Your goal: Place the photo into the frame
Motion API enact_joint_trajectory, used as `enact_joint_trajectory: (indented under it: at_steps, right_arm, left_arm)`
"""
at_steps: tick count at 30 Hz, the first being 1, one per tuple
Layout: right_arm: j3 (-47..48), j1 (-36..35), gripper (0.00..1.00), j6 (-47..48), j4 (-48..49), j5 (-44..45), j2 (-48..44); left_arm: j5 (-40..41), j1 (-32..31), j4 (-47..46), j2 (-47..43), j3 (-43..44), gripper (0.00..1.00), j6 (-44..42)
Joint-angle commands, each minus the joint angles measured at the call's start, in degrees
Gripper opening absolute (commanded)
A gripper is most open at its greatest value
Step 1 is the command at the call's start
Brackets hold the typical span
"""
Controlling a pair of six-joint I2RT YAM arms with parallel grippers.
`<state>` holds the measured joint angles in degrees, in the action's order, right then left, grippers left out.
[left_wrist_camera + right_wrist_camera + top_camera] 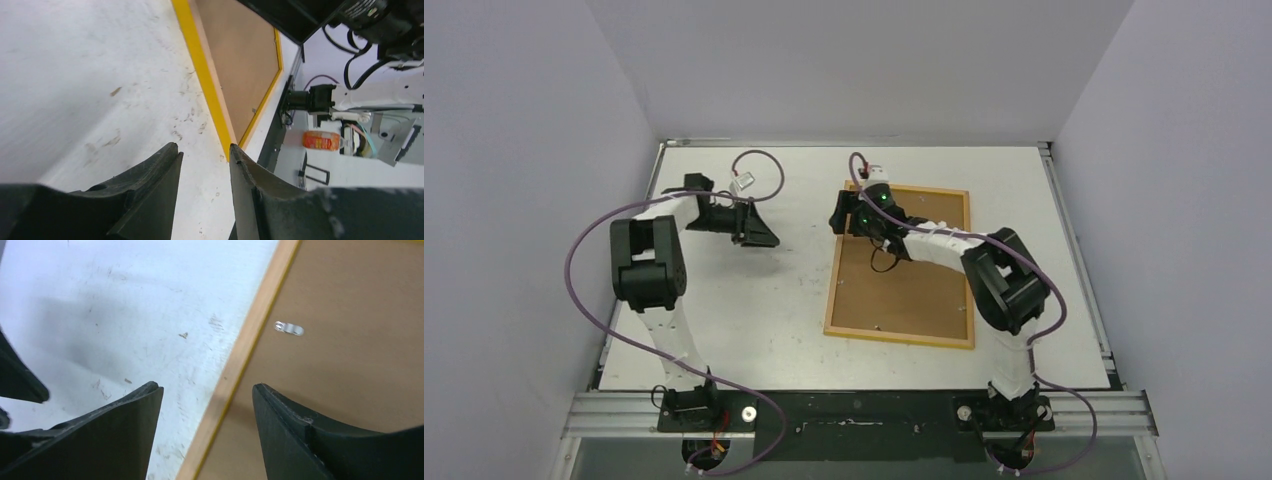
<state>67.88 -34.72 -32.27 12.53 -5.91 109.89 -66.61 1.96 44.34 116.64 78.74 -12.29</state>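
Observation:
The frame (832,290) lies face down on the right half of the table, pale wood back up, with its yellow side showing in the left wrist view (202,75). The brown fibreboard backing panel (914,285) sits inside it. The photo is hidden. My right gripper (839,218) is open and empty, its jaws straddling the frame's left rail (250,340) near the far corner, just above it. My left gripper (769,238) is open and empty over bare table left of the frame, pointing at it (204,152).
A small metal tab (289,328) sits on the backing panel (350,340) close to the rail. The white table (764,320) is scuffed and walled on three sides. An orange item (321,140) lies beyond the table's near edge.

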Motion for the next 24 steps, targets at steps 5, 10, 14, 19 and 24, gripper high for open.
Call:
enact_joint_trajectory:
  at_steps: [5, 10, 14, 19, 24]
  right_arm:
    - [18.2, -5.5, 0.53, 8.3, -15.0, 14.9, 9.8]
    - [23.1, -6.2, 0.53, 9.5, -18.2, 18.4, 12.3]
    - [29.2, -6.2, 0.53, 10.5, -22.8, 20.0, 16.7]
    - [33.0, -6.2, 0.51, 11.1, -24.7, 19.8, 20.3]
    - [34.1, -6.2, 0.42, 11.3, -24.8, 19.4, 22.0]
  left_arm:
    - [0.4, 7.1, 4.8, -4.4, 1.6, 0.38, -2.8]
    - [1.6, 7.6, 5.7, -3.7, 1.2, 0.38, -3.8]
    - [2.6, 7.5, 5.7, -3.4, 1.5, 0.38, -3.2]
    - [3.7, 7.5, 7.1, -3.7, 2.0, 0.38, -4.3]
    - [3.7, 7.5, 7.4, -3.6, 1.9, 0.38, -4.2]
